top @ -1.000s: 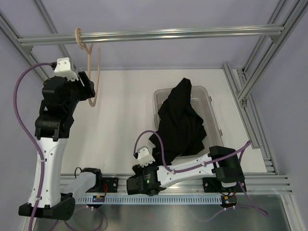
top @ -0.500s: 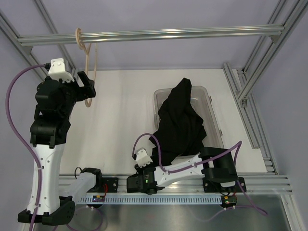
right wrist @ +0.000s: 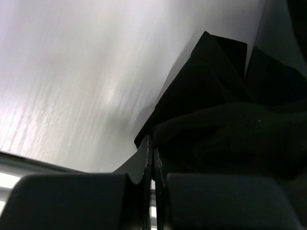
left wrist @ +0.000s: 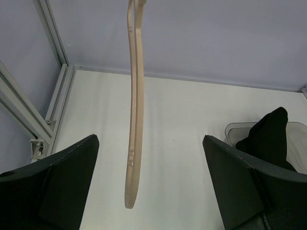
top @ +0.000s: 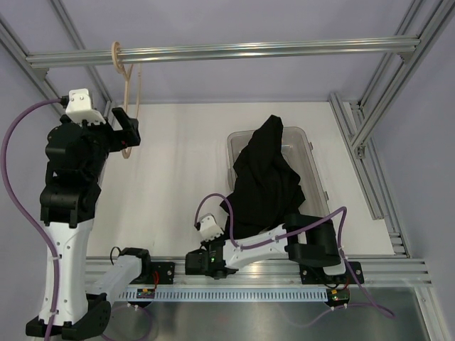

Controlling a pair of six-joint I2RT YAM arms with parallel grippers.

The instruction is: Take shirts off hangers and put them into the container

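A flat white table (top: 178,163) is seen, framed by aluminium rails at right & near edges. The clear greyish container (top: 313,165) is set directly on it, right of centre, long side running front-to-back. A black shirt (top: 266,177) is draped over the container's left wall, w/ its lower part spilled onto the tabletop just beside the bin's near-left corner; the same fabric is seen lying on the white surface in the right wrist view (right wrist: 225,120).
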